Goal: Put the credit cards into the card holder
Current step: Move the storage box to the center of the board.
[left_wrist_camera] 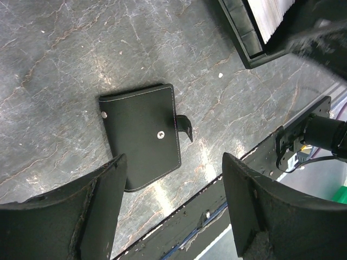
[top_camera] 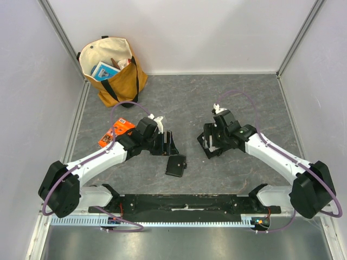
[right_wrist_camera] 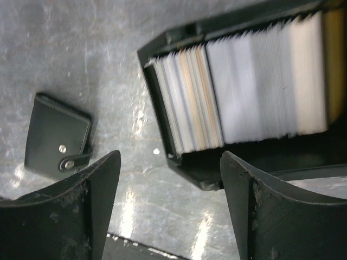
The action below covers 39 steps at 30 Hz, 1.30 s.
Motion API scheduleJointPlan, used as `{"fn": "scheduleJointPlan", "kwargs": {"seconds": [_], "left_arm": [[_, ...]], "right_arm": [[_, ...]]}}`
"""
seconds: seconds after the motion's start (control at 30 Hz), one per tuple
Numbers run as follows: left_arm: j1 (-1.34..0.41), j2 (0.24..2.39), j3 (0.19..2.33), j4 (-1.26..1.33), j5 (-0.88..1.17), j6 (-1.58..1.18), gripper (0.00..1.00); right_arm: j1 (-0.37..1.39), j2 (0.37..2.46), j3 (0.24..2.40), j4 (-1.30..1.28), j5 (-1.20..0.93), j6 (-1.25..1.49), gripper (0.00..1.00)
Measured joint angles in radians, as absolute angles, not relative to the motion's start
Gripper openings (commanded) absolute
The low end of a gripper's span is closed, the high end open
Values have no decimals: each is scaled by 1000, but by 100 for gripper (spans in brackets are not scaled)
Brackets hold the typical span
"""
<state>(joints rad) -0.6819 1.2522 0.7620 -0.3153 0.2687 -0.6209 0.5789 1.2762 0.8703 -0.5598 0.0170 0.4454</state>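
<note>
The card holder [top_camera: 175, 166] is a black wallet lying closed and flat on the grey table, its snap tab unfastened. It also shows in the left wrist view [left_wrist_camera: 142, 135] and the right wrist view [right_wrist_camera: 57, 138]. The credit cards [right_wrist_camera: 238, 92] stand on edge, whitish and tan, packed in a black tray [right_wrist_camera: 179, 162]. Their edges also show in the left wrist view [left_wrist_camera: 269, 16]. My left gripper [top_camera: 164, 143] [left_wrist_camera: 173, 160] is open and empty, hovering just above the wallet. My right gripper [top_camera: 209, 144] [right_wrist_camera: 171, 157] is open and empty, over the tray's near corner.
An orange printed packet [top_camera: 115, 132] lies left of my left arm. A tan tote bag [top_camera: 111, 67] with items inside stands at the back left. White walls close in the table on three sides. The black base rail [top_camera: 184, 203] runs along the near edge.
</note>
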Motion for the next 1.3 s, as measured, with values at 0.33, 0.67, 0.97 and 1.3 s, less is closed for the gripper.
{"fn": "scheduleJointPlan", "kwargs": {"seconds": [0.33, 0.67, 0.97, 1.3], "left_arm": [[-682, 1276, 768, -244, 321, -625, 78], [-688, 1339, 776, -184, 360, -639, 78], [-703, 1404, 786, -139, 397, -653, 78], [-705, 1417, 787, -123, 401, -658, 78]], "right_arm": [[452, 1334, 973, -538, 159, 335, 85], [348, 1459, 970, -495, 118, 241, 93], [315, 1515, 947, -423, 61, 220, 96], [298, 1445, 911, -380, -12, 226, 98]]}}
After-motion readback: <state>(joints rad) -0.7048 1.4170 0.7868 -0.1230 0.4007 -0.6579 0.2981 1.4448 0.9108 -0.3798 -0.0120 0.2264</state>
